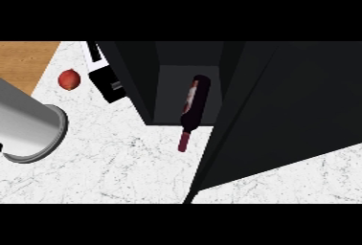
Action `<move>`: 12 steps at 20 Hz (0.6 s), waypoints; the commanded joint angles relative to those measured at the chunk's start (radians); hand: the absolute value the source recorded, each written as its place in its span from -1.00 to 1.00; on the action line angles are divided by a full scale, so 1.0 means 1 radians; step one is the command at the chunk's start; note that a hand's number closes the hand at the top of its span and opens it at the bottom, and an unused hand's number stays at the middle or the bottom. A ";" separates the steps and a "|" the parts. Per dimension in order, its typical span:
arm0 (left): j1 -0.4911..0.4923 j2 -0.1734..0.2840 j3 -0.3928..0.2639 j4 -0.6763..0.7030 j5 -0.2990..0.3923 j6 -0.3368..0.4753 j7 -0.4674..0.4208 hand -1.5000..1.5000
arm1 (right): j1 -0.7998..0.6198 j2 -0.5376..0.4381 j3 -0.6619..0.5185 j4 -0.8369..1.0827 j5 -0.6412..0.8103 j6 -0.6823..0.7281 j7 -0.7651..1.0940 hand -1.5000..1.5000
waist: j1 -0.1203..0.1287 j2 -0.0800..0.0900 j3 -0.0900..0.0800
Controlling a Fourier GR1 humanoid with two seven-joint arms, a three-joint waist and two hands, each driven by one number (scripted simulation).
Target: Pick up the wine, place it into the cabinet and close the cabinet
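The wine bottle point(193, 101) lies on its side with its dark body inside the black cabinet point(139, 81). Its red-capped neck point(185, 140) sticks out over the cabinet's front edge onto the white marbled counter point(120, 167). The cabinet door point(283, 115) stands open, a broad dark panel swung out to the right of the bottle. A grey forearm point(28, 122) comes in at the left edge, well left of the cabinet; its hand does not show. Nothing of the right arm is visible. No hand touches the bottle.
A red apple point(68, 79) rests on the counter at the back left, beside a black-and-white object point(106, 79) against the cabinet's left side. A wooden surface point(21, 60) shows at the top left corner.
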 commanded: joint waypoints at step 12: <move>-0.096 -0.018 0.046 -0.015 0.056 -0.011 0.112 -1.00 | -0.478 0.071 0.045 0.210 -0.057 -0.292 0.065 1.00 | 0.024 0.011 -0.001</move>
